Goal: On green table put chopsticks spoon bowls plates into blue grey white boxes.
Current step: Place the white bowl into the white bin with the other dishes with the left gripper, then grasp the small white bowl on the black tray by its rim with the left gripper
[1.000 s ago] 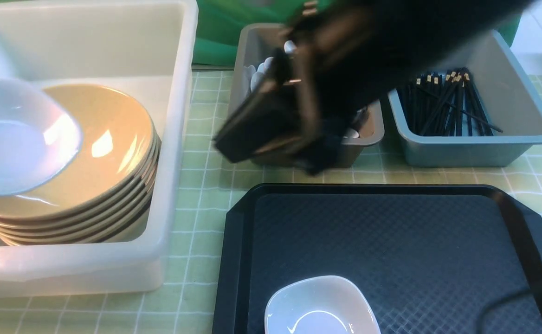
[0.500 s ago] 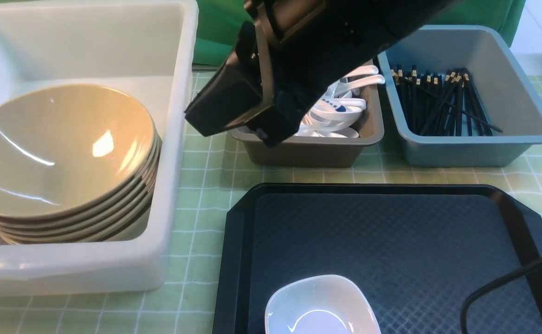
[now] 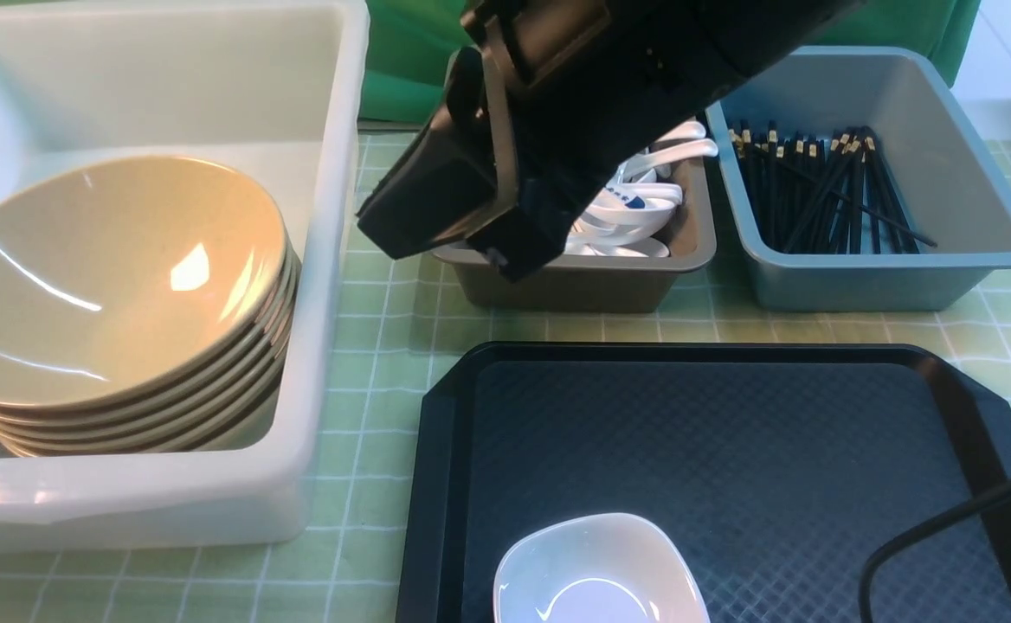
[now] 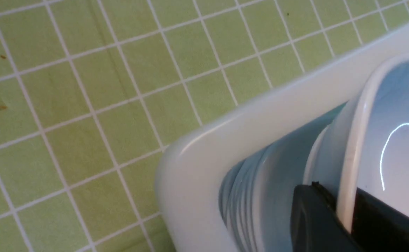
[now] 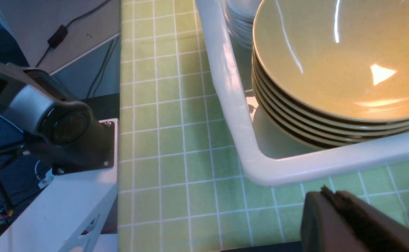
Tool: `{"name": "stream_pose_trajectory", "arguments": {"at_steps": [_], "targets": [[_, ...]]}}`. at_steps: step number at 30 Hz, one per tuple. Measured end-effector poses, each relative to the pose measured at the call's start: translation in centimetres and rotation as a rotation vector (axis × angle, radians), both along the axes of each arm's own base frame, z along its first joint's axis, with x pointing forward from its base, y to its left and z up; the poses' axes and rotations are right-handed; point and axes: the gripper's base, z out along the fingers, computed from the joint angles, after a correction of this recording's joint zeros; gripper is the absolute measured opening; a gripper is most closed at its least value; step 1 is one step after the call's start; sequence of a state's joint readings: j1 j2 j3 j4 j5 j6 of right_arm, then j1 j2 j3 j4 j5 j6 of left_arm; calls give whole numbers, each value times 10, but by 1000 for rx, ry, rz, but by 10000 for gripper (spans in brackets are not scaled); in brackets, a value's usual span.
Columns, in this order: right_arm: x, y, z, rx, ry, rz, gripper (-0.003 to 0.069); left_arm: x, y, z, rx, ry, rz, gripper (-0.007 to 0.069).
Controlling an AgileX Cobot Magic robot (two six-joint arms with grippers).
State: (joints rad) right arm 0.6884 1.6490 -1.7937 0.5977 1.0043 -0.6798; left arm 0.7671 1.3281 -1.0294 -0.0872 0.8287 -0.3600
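Left gripper: and the black left gripper (image 4: pixel 334 210) was clamped on the rim of a glossy white ceramic dish (image 4: pixel 400 140)!
Right gripper: the black right gripper (image 5: pixel 330 197) was closed, nothing between its tips.
Bowls: glossy tan round bowls (image 3: pixel 125 277) sat stacked, tilted, inside the large translucent-white plastic box (image 3: pixel 315 260).
Spoons: white ceramic spoons (image 3: pixel 631 208) lay in the brownish-grey plastic box (image 3: pixel 592 285).
Chopsticks: black, gold-banded chopsticks (image 3: pixel 834 190) filled part of the blue-grey plastic box (image 3: pixel 895 281).

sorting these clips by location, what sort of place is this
Likely a robotics workspace set up for clearing tableware: a black camera-like device on a bracket, glossy tan bowls stacked in a white plastic tub, a black textured tray
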Motion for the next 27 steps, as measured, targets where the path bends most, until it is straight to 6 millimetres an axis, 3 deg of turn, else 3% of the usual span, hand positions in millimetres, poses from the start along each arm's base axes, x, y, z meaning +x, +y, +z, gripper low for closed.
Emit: {"name": "stream_pose_trajectory", "arguments": {"at_steps": [7,13,17,18,23,27], "targets": [[-1,0,-1,-10,9,9,47,21,-4,-26,-51,105,-77,29],[-3,-1,-2,-23,23,18,47,31,-15,-30,-30,146,-134,136],[-4,-2,-3,-35,52,18,47,31,-16,-26,-28,163,-126,332],[-4,-2,-3,-36,53,19,47,32,-16,-24,-27,162,-126,352],[-9,-6,3,-33,57,17,47,24,-17,6,12,182,-123,613],[-18,-17,12,-49,49,12,47,12,-26,35,38,192,-157,664]]}}
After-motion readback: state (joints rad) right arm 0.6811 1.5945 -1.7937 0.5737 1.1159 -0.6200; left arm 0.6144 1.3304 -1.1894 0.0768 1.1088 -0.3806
